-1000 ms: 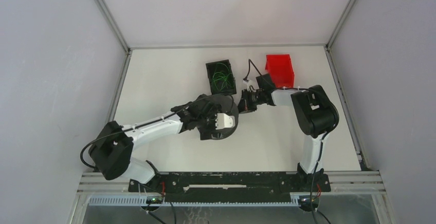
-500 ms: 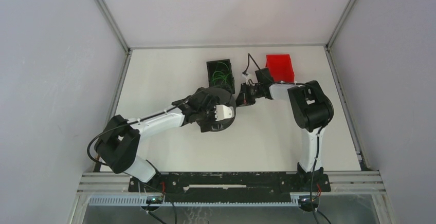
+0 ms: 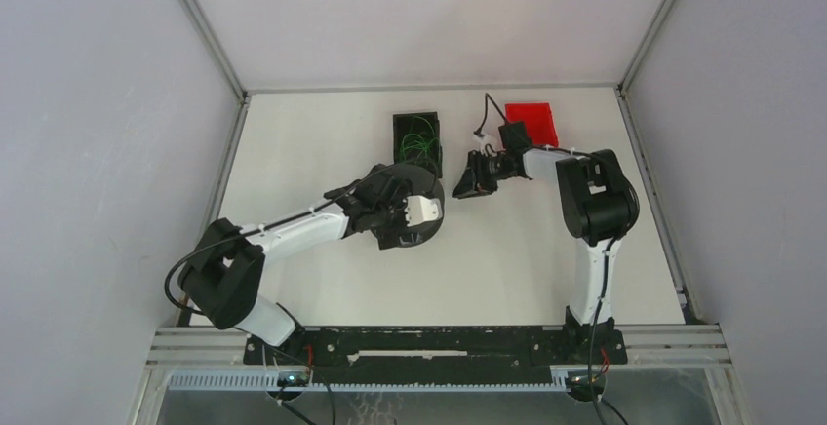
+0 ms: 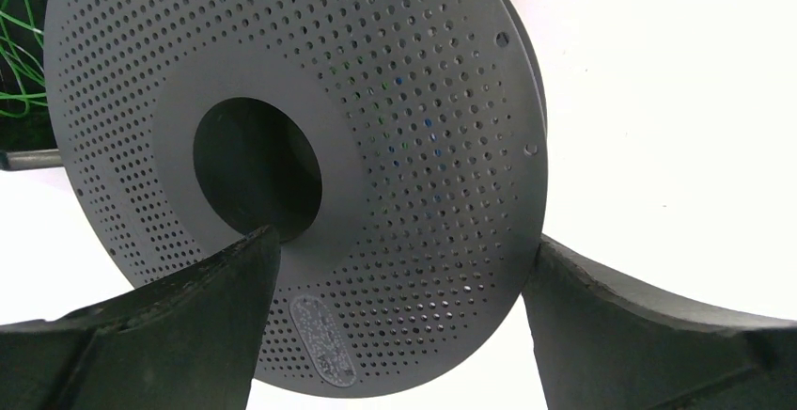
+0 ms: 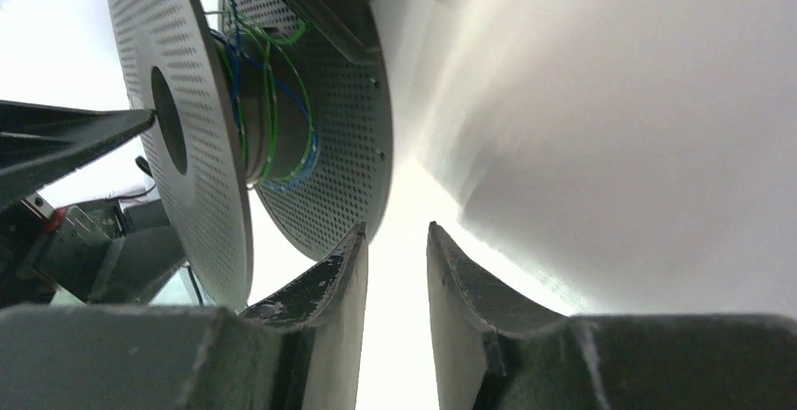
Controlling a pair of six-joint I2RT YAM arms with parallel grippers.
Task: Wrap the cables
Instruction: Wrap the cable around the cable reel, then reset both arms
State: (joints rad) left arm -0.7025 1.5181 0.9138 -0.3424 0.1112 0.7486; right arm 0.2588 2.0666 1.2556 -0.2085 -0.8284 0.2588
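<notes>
- left end effector: jaws spread wide across the top flange of the perforated reel. One fingertip sits at the edge of the hub hole and the other is against the rim. Reads as gripping the reel.
- reel is directly under the left end effector, flange face toward its camera. The bottom edge shows between the fingers.
- right end effector: jaws slightly apart with a narrow gap and nothing between them, so it holds nothing.
- from the right end effector the reel is just ahead and to the left, seen edge-on with both flanges showing.
- wound cable: green and blue turns around the reel hub, between the two flanges. A loose green loop goes off the top of the right wrist view.
- green cables: loose tangle inside the black bin, just beyond the left end effector and to the left of the right end effector.
- red bin: beyond the right end effector, near its wrist. Contents can't be seen.
- everything sits on the white table.
</notes>
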